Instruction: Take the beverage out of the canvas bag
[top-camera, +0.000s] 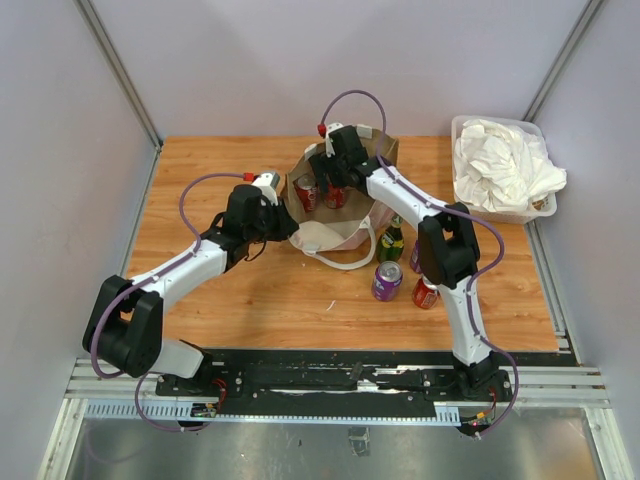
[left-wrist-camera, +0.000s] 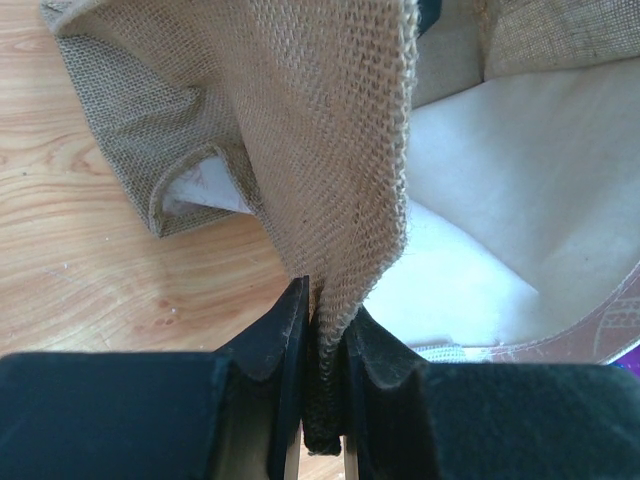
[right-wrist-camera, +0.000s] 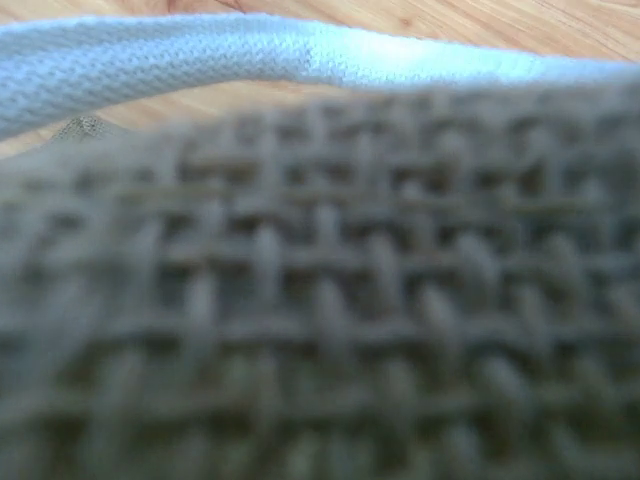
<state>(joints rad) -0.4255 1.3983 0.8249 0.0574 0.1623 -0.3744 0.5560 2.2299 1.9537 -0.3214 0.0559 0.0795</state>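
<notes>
Coarse brown weave sits right against the right wrist camera, too blurred to read, with a white handle (right-wrist-camera: 200, 60) running across the top and a strip of wooden table (right-wrist-camera: 450, 12) beyond it; none of that arm's own fingers show there. From above, the right gripper (top-camera: 333, 186) is down inside the open mouth of the canvas bag (top-camera: 345, 228). Whether its jaws are apart or closed on anything I cannot tell, since the black wrist hides them. Just under its tip is a red can (top-camera: 338, 199), touching it or very nearly. A second red can (top-camera: 305, 192) stands beside that one toward the bag's left wall, its silver top facing up. Both seem roughly upright, so their long axis points out through the bag mouth, and a straight lift looks like the way out. The left gripper (left-wrist-camera: 322, 312) is clamped on the bag's rim, the fabric pinched flat between its fingers (left-wrist-camera: 285, 330), which holds the mouth wide with the pale lining (left-wrist-camera: 520, 200) showing. The right arm is therefore much the nearer one to the drinks, and the left serves as the anchor. Outside the bag, on the right arm's side, are a green bottle (top-camera: 392, 240), a purple can (top-camera: 386, 281) and another red can (top-camera: 425, 293), apart from what is inside.
</notes>
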